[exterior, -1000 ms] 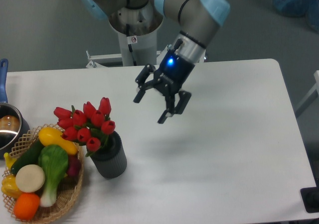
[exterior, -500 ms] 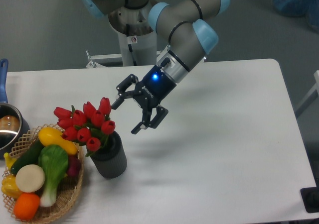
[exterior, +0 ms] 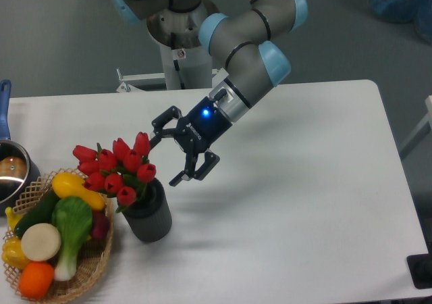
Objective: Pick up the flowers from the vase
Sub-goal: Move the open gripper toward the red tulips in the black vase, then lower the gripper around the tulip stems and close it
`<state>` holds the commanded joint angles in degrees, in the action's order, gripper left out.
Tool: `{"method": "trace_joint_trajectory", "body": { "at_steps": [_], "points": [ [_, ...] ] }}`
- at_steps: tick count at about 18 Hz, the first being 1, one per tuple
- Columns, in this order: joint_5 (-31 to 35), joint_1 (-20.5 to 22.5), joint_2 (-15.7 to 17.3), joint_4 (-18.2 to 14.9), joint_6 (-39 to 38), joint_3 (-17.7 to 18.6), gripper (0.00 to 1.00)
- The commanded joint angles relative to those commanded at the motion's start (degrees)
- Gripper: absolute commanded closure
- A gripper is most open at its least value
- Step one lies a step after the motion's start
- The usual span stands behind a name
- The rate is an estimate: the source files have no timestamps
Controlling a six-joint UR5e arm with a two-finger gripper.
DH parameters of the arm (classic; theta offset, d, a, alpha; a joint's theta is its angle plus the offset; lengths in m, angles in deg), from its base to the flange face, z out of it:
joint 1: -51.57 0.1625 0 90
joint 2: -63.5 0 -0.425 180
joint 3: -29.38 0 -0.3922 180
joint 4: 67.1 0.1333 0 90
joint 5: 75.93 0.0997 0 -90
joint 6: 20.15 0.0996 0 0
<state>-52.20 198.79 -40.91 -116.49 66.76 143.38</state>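
Beside the red flowers [exterior: 115, 168], in a ribbed cylindrical vase [exterior: 148, 213], gapes the gripper [exterior: 165, 155].

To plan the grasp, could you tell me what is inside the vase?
The flowers stand in the vase, buds and leaves showing above its mouth; their stems inside are hidden.

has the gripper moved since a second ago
Yes. The open gripper has shifted left and slightly down in the view, toward the flowers in the vase, which stayed put.
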Motion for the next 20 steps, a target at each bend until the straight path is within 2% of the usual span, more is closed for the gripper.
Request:
{"method": "trace_joint_trajectory", "body": {
  "at_steps": [11, 20],
  "points": [
    [-2.3, -1.2, -2.3, 0.1, 3.9, -0.9, 0.0],
    [-4.7, -3.1, -4.5, 0.2, 4.9, -3.2, 0.0]
  ]
}}
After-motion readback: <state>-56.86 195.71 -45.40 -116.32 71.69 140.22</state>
